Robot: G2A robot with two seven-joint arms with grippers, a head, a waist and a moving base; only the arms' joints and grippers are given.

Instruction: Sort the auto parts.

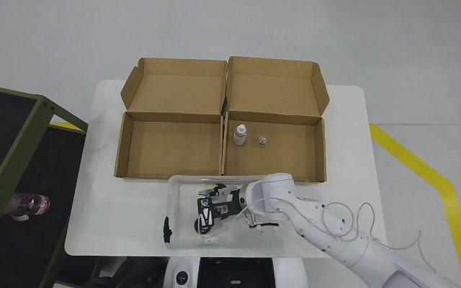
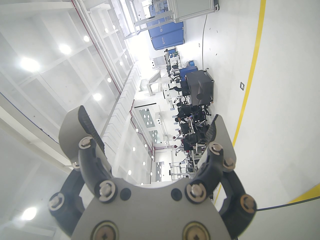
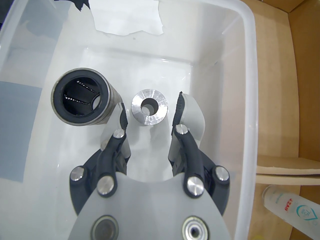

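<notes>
**A:** Right gripper [image 3: 150, 108] is down in the clear bin [image 3: 246, 76], which sits at the table's [image 1: 108, 216] six o'clock edge. It's working the bin's nine o'clock end. Jaws spread, one on each side of the metal sleeve [image 3: 160, 106], not yet touching it.

**B:** And the sleeve stands on end on the bin floor, bore facing up. The linear bearing [image 3: 82, 97] stands just beside it, with one finger slotted between the two.

**A:** Tight gap! How does that sleeve handle, you reckon?

**B:** Solid machined metal, so I'd say rigid, dense for its size and slick on the wall. The ribbed pads should bite if they close square across the round outer wall, low enough that it can't squirt upward.

**A:** Risk?

**B:** That inner finger nudging the bearing, which looks free to tip.

**A:** Left gripper [image 2: 150, 116]?

**B:** Up in the air, jaws wide apart, nothing in them.

**A:** Toward twelve o'clock wait two cardboard boxes. The right box [image 1: 288, 155] has a white bottle [image 1: 240, 135] at its nine o'clock end; the left box [image 1: 173, 147] sits alongside.
</notes>
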